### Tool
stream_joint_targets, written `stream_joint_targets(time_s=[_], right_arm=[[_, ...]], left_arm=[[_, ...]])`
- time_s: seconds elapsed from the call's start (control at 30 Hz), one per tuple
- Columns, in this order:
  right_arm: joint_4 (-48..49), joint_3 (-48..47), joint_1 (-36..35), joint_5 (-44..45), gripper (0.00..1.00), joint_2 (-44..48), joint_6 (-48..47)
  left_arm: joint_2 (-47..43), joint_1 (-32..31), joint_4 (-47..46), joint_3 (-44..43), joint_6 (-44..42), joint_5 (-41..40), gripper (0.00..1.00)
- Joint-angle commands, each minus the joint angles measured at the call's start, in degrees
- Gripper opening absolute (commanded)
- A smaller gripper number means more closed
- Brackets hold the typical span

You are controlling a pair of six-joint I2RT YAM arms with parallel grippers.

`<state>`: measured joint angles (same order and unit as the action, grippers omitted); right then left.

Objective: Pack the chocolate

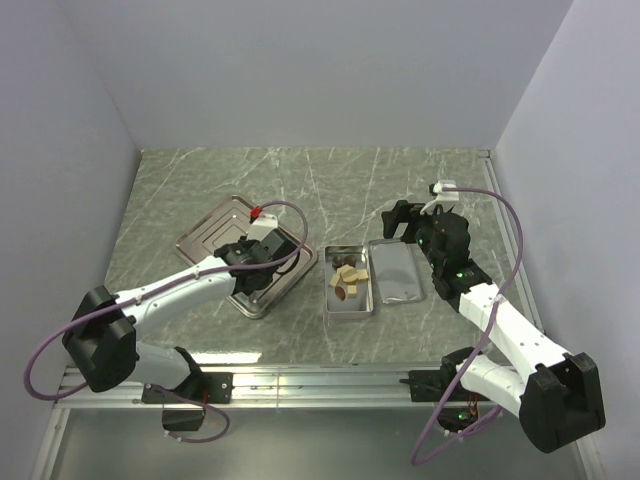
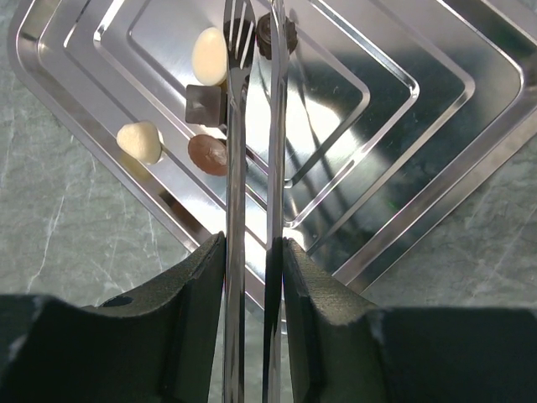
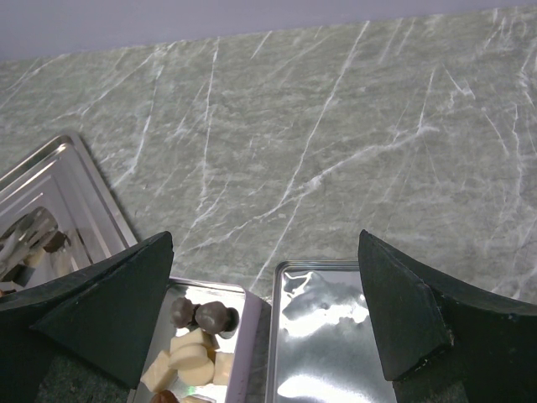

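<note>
Two black fingers [image 2: 189, 290] of the left gripper [image 2: 254, 245], partly closed, clamp a pair of steel tongs [image 2: 235, 168]. A dark chocolate [image 2: 279, 35] sits at the tong tips, but whether it is actually nipped cannot be told. Below the blades lies the ridged steel tray [image 2: 403, 168], carrying four loose pieces: a cream oval [image 2: 210, 55], a dark square [image 2: 204, 105], a cream lump [image 2: 139, 141] and a brown oval [image 2: 207, 154].

The right gripper [image 3: 264, 252] hangs wide open and empty by the far end of the lid, to the right of the tin [image 1: 350, 312], which holds several packed pieces [image 1: 348, 278]. Its lid [image 1: 400, 272] lies just beside it, silver face up.

Each piece is probably light, rigid, smooth and easily marked. Rounded ones may slip from polished blades, so pinch gently across the widest middle; take the square by its flat sides.
</note>
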<state>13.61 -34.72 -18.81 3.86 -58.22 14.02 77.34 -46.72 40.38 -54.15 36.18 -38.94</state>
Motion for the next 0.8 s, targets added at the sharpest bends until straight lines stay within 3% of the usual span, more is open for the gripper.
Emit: stream_joint_targets(time_s=[0.0,0.2,0.43,0.77], right_arm=[[1.0,-2.5,0.1,0.9,0.97,0.3,-0.5],[1.0,-2.5,0.2,0.9,0.97,0.1,-0.5],[1.0,-2.5,0.2,0.9,0.97,0.3,-0.5],[1.0,-2.5,0.2,1.0,0.97,0.1,-0.6]], left_arm=[[1.2,-0.4,1.4,-2.5,0.6,-1.7,0.38],[3.2,-0.9,2.2,-3.2,0.6,-1.9,0.37],[1.9,-1.7,1.6,-3.2,0.0,-2.5,0.22],[-3.0,-3.3,2.1,-3.4,1.0,-4.9,0.23]])
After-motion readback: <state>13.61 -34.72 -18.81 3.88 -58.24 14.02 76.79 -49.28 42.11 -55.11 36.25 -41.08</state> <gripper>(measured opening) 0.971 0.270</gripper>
